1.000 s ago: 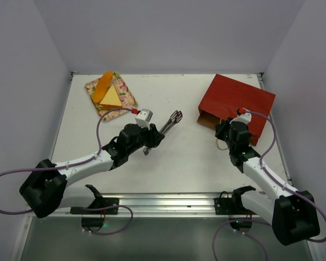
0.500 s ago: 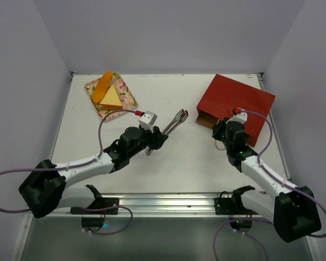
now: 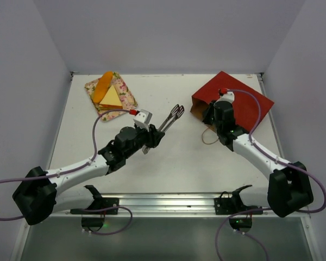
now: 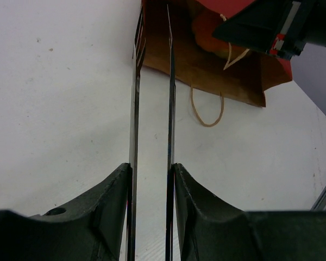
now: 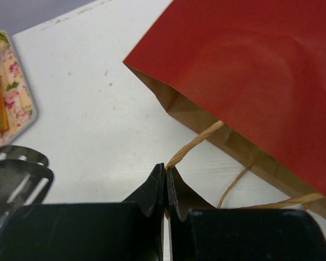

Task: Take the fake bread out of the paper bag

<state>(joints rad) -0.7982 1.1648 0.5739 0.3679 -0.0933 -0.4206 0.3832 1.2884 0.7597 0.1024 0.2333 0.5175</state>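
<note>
The dark-red paper bag (image 3: 244, 100) lies at the back right, its brown mouth facing left. My right gripper (image 3: 214, 117) is shut on one cord handle (image 5: 195, 144) and holds the bag's upper edge (image 5: 261, 70) up. The other handle loop (image 4: 206, 109) lies on the table. My left gripper (image 3: 152, 138) is shut on metal tongs (image 3: 173, 116), whose tips (image 4: 152, 32) sit short of the bag mouth (image 4: 206, 65). An orange rounded bread piece (image 4: 205, 30) shows inside the bag. An orange bun (image 3: 102, 86) and a yellow wedge (image 3: 111, 98) lie on the floral tray.
The floral tray (image 3: 127, 103) sits at the back left and shows at the left edge of the right wrist view (image 5: 13, 76). Grey walls enclose the table on three sides. A metal rail (image 3: 163, 201) runs along the near edge.
My right gripper moved back and left with the cord handle, lifting and turning the bag so its mouth opens wider. My left gripper with the tongs shifted slightly.
</note>
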